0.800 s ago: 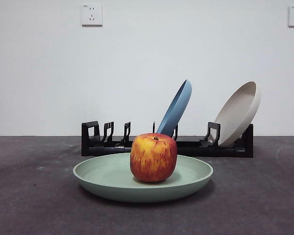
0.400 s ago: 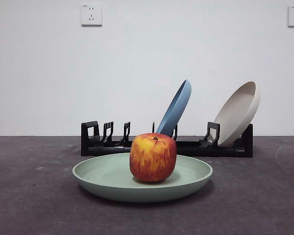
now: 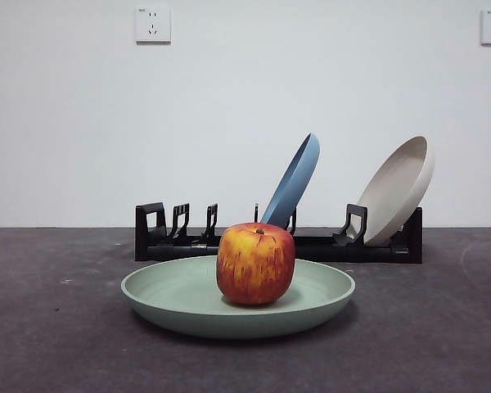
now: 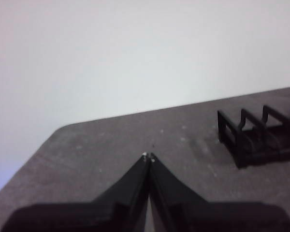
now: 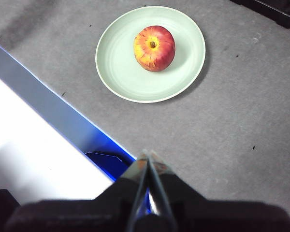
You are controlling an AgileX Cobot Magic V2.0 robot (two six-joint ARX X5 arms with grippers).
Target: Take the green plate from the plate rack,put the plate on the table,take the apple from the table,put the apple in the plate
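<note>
Green plate [image 3: 172,299]: flat on the bench [image 3: 49,344], near centre, just before the plate rack [image 3: 168,237]. Apple [image 3: 255,264]: upright in the plate, slightly right of its middle. Blue plate [image 3: 295,180] and beige plate [image 3: 397,190]: leaning in the rack, right half. Left hand [image 4: 148,157] and right hand [image 5: 148,155]: pressed together, empty, well clear. Placing looks complete; remaining care is keeping both arms off the plate rim.

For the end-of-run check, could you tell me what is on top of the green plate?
Only the apple sits upright on the green plate, near its middle. The plate surface directly under the apple is covered.
</note>
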